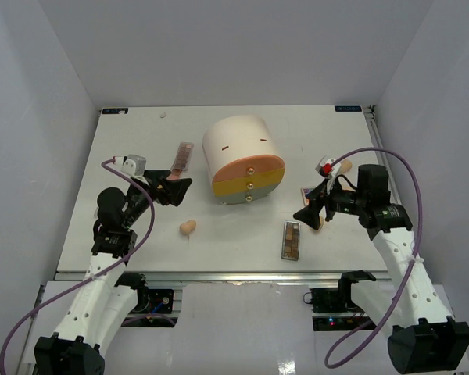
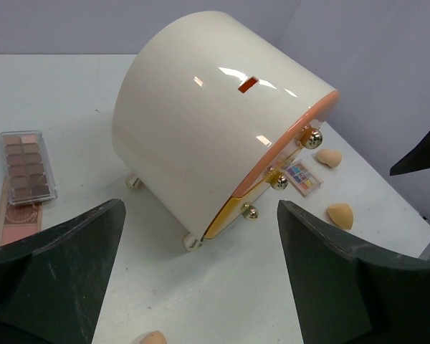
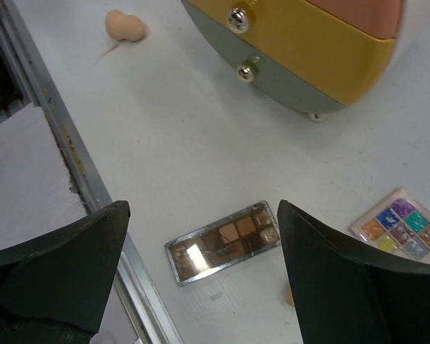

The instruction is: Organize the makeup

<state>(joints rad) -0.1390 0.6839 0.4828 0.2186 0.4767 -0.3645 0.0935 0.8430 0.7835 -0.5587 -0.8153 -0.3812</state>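
Though apart, palette [image 3: 222, 242] beneath right pincer [image 3: 202, 209]

Left sponge [image 2: 153, 337] cut by the bottom edge in the left wrist view, colour palette [image 3: 400, 228] clipped at the right edge of the right wrist view, second sponge [image 3: 289, 295] mostly behind the right claw [image 3: 202, 211], speck [image 1: 164, 116] far back on the table [image 1: 242, 242] too small to tell.

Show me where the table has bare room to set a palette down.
Bare: the far strip behind the drawer cylinder, and the near edge between the sponge and the brown palette. Crowded: right of the cylinder, around the colourful palette.
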